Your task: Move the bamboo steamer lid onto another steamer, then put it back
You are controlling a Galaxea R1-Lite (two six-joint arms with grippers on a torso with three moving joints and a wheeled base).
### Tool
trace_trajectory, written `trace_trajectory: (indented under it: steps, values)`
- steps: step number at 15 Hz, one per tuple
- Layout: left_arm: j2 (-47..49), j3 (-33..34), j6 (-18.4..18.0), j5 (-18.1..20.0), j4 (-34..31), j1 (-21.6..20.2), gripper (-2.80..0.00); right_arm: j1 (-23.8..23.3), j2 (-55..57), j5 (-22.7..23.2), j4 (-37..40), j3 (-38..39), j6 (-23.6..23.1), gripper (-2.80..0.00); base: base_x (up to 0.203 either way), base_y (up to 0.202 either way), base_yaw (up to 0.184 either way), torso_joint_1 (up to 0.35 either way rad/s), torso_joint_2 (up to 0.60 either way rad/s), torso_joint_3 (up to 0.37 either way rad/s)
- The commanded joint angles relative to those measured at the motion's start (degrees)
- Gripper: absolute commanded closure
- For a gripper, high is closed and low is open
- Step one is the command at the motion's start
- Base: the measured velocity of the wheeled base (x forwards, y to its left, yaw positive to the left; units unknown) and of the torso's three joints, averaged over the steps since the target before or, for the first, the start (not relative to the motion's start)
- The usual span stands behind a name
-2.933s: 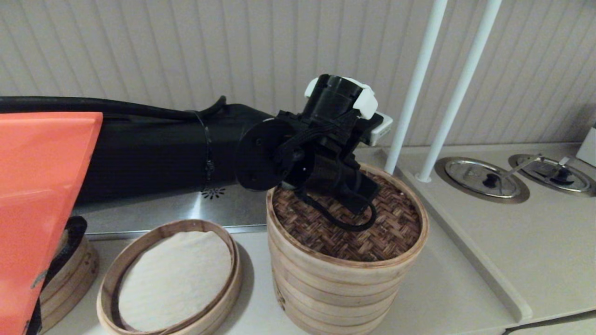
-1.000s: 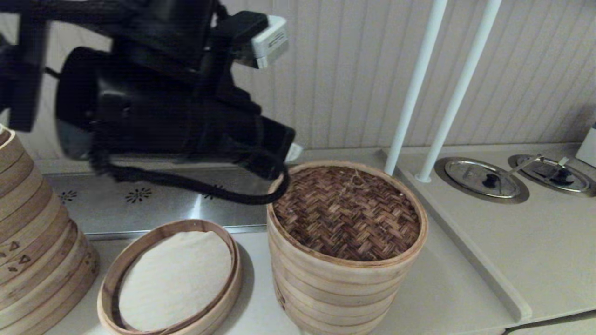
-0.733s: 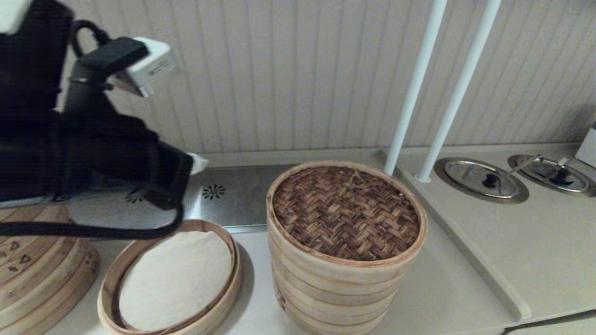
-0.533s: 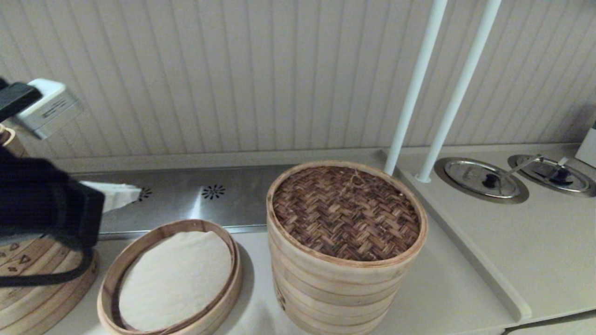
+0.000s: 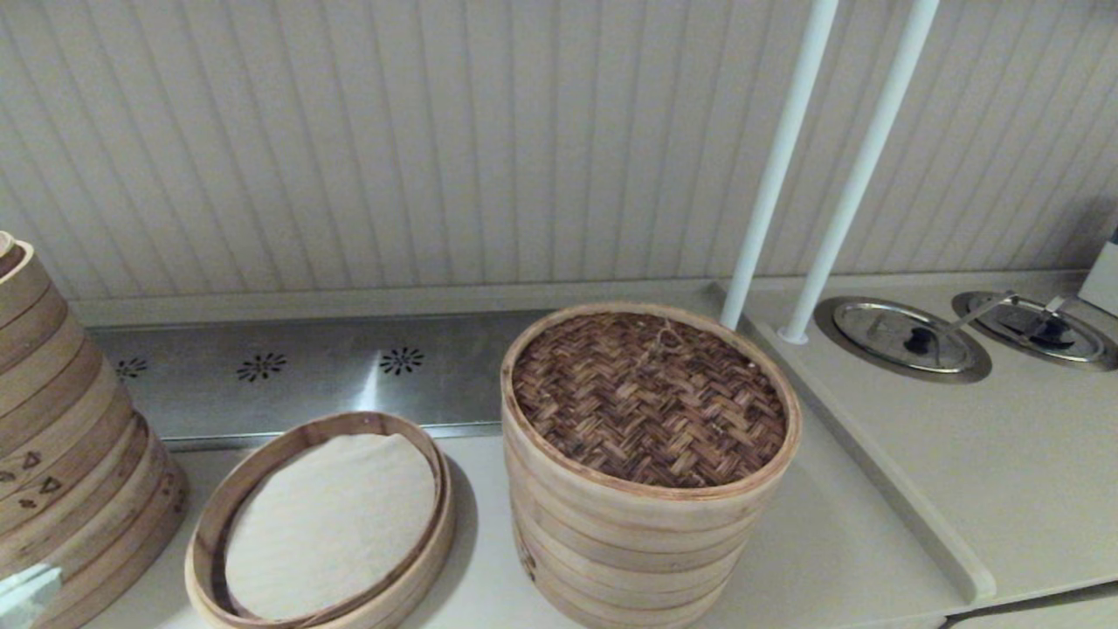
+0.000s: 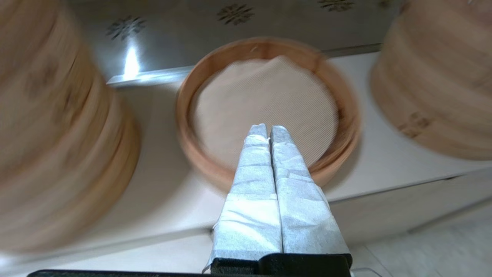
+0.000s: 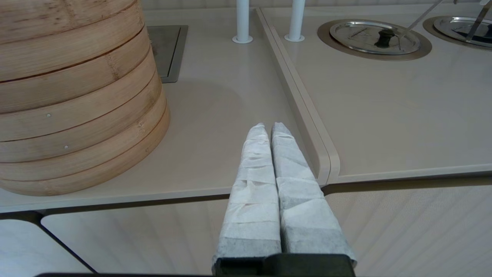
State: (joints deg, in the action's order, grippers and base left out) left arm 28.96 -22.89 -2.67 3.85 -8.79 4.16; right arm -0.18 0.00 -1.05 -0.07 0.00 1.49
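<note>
Left tool [image 6: 269, 130] closed, above counter edge.

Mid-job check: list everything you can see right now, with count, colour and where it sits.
bamboo steamer lid: one, dark brown weave, on the tall steamer stack, centre.
another steamer: one, brownish ring, white cloth liner, left of that stack.
large steamer stack: one, pale, triangle marks, far left.
steel lids: two, shiny, black knobs, far right.
poles: two, white, behind the tall stack.
left gripper: white-wrapped fingers shut, above the counter's front edge, before the low steamer.
right gripper: same, shut, at the counter's front edge, right of the tall stack.
</note>
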Motion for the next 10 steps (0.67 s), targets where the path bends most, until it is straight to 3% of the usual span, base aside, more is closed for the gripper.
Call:
trace_trajectory:
  steps: [1, 3, 10]
  values:
    - [-12.47, 7.02, -0.04, 1.04, -0.36, -3.71, 0.00, 0.01, 0.00, -0.01, 0.02, 0.09, 0.01, 0.00, 0.000, 0.000, 0.000, 0.000, 0.00, 0.000]
    - [-15.79, 12.48, 0.14, 1.88, -0.12, -5.33, 0.00, 0.01, 0.00, -0.01, -0.01, 0.09, 0.01, 0.00, 0.000, 0.000, 0.000, 0.000, 0.00, 0.000]
    - [-27.86, 17.38, -0.50, 1.27, -0.75, -4.33, 0.00, 0.01, 0.00, -0.01, -0.01, 0.09, 0.01, 0.00, 0.000, 0.000, 0.000, 0.000, 0.00, 0.000]
